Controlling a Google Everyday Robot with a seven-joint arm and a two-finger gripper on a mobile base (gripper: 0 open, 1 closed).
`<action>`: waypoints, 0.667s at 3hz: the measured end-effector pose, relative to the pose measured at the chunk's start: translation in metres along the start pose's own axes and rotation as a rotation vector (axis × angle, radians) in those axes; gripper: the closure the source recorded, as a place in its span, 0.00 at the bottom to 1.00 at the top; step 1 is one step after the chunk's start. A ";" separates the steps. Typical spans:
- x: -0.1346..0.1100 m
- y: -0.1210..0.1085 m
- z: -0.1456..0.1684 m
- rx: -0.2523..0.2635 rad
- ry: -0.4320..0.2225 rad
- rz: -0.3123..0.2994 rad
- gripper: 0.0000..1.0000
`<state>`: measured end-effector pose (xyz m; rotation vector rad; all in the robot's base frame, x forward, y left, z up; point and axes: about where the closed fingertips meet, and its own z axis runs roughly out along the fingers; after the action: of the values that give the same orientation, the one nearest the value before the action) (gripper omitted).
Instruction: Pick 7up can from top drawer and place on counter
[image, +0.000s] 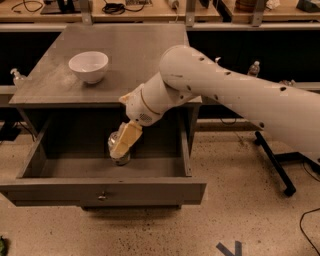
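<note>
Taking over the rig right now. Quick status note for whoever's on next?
The pincer is down inside the open top drawer, right at the 7up can and overlapping it in this view. Grip cannot be confirmed.
The 7up can stands upright on the drawer floor, near the middle.
The counter holds only a white bowl on its left side; the can is not on it.
Done: drawer open, pincer at the can.
Left: confirm the grasp, lift the can out, set it on the counter.
</note>
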<state>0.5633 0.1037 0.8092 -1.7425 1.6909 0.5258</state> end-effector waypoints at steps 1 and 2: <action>0.008 0.011 0.025 -0.037 -0.008 0.012 0.00; 0.014 0.019 0.046 -0.077 0.008 0.014 0.00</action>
<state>0.5524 0.1255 0.7639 -1.7896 1.7103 0.5983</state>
